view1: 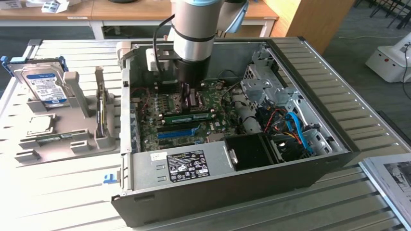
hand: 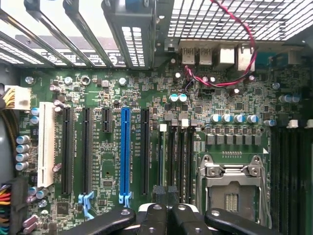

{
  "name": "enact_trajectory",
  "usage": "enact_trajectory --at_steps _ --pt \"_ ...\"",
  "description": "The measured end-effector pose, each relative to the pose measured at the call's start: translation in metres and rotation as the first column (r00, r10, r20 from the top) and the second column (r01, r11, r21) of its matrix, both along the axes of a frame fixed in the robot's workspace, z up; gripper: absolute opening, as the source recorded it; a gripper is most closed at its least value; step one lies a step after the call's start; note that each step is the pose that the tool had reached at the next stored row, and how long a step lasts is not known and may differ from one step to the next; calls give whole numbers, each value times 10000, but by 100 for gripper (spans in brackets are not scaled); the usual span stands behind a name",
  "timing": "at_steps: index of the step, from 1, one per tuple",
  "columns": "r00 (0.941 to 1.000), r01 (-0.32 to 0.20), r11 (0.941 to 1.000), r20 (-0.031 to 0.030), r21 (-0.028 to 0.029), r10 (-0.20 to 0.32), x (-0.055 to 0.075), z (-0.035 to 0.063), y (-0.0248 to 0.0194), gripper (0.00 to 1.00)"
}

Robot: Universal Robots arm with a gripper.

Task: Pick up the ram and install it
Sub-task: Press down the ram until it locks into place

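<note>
The slatted grey surface [view1: 70, 192] carries everything here, and the biggest thing on it is the open black computer case [view1: 257, 185], lying on its side with its inside facing up. Within the case lies the green motherboard [hand: 234, 103], and my arm [view1: 194, 29] reaches straight down into the case above it. At the case's near edge sits the power supply [view1: 183, 166] with its black label, and beside that a black fan housing [view1: 253, 151]. Blue cables [view1: 301, 132] run through the drive bay on the exterior view's right.

On the exterior view's left, well apart from the case, a grey holder tray [view1: 57, 139] stands on the surface with a hard drive [view1: 44, 86] upright in it.

On the motherboard, the wrist view gives me a long blue slot [hand: 125, 152], black slots on either side of it, a white slot [hand: 46, 144], and the bare metal processor socket [hand: 232, 188]. A red wire [hand: 244, 54] loops near the rear ports.

The ram [view1: 187, 117] lies across the board in the middle of the case, a green stick with dark chips just above the blue slot in the exterior view, and just below my fingers [view1: 188, 98]. My fingers are clenched together, pads meeting, and I see nothing between them in the wrist view [hand: 166, 215]; they hang right over the board near the ram, but whether they touch it I cannot tell.
</note>
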State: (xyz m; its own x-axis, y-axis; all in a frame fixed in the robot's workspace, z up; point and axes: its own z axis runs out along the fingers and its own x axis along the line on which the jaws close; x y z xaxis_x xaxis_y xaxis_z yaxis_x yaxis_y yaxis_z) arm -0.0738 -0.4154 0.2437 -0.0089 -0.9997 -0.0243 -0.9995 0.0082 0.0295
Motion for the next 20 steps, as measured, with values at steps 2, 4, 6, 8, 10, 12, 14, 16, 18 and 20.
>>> enact_trajectory --at_steps 2,4,6,8,10,12,14,16,18,20 --pt "10000 -1 10000 0 -3 1 0 31 0 10" --pt "10000 0 10000 1 -3 0 0 63 0 10" --pt "10000 -1 10000 1 -9 1 0 90 0 10" --pt "10000 0 10000 0 -16 0 0 121 0 10" --pt "10000 0 10000 1 -24 0 0 154 0 10" --pt "10000 -1 10000 0 -35 1 0 190 0 10" --pt "10000 0 10000 0 -42 0 0 226 0 10" --pt "10000 0 10000 1 -45 0 0 260 0 10" --pt "10000 0 10000 0 -48 0 0 293 0 10" --pt "10000 0 10000 0 -51 0 0 327 0 10"
